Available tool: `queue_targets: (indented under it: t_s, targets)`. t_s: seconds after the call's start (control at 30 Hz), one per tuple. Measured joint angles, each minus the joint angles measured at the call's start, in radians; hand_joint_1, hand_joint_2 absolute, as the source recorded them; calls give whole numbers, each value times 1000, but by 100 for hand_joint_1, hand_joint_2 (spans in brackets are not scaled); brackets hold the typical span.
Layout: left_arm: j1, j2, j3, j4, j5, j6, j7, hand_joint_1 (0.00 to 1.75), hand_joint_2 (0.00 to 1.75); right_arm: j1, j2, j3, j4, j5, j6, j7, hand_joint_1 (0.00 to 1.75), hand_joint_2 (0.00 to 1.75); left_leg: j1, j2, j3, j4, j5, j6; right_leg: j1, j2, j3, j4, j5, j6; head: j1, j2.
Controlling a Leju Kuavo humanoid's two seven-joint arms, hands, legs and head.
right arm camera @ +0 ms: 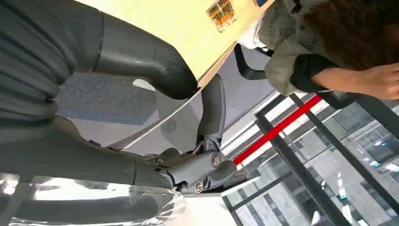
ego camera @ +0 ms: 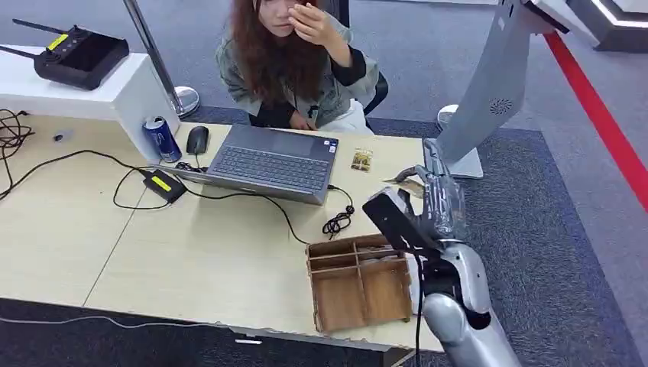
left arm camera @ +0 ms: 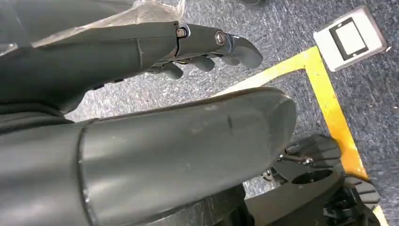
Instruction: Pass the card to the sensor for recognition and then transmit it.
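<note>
My right hand (ego camera: pixel 435 197) is raised over the table's right end, just left of the grey sensor stand (ego camera: pixel 489 95). It pinches a thin pale card (ego camera: pixel 403 183) between thumb and fingers, the card pointing left toward the table. In the right wrist view the thumb and the fingers (right arm camera: pixel 211 117) close together in front of the stand's vented grey panel (right arm camera: pixel 171 127). My left hand (left arm camera: pixel 141 52) hangs over the carpet floor, fingers stretched out and holding nothing.
A person (ego camera: pixel 298 53) sits behind an open laptop (ego camera: pixel 271 160). A small gold packet (ego camera: pixel 361 159) lies near the stand. A wooden divided tray (ego camera: pixel 313 294) sits at the front edge. A can (ego camera: pixel 162 138), a mouse (ego camera: pixel 197 140) and cables lie to the left.
</note>
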Motion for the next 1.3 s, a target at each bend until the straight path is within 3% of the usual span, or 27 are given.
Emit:
queue_targets:
  t_s: [0.27, 0.43, 0.63, 0.8, 1.3]
  targets:
    - [1, 0, 35, 0, 40, 0, -4, 0, 0, 173, -79, -139, -157, -52, -20, -43, 175, 175, 0, 0, 0, 0, 0, 0, 0, 0, 0, -1, 0, 0, 0, 0]
    - [0, 0, 55, 0, 58, 0, -5, 0, 0, 263, -86, -208, -163, -52, -48, -88, 175, 175, 0, 0, -1, 0, 0, 0, 0, 0, 0, -1, 0, 0, -1, 0]
    - [-4, 0, 80, 0, 68, 3, -7, 0, 0, 315, -63, -238, -28, -101, -137, -183, 175, 175, 0, 0, -1, 0, 0, 0, 0, 0, 0, 0, 0, 0, -1, 0]
    - [-6, 0, 95, 0, 75, 5, -13, 0, 0, 325, -18, -238, 123, -138, -170, -231, 175, 175, 1, 0, -1, 0, 0, 0, 1, 0, 0, 0, 0, 0, 0, 0]
    - [-7, 0, 120, 0, 78, 5, -17, 0, 0, 326, 32, -234, 302, -150, -201, -230, 175, 175, 1, 0, -1, 0, 0, 0, 1, 0, 0, 0, 0, 0, 0, 0]
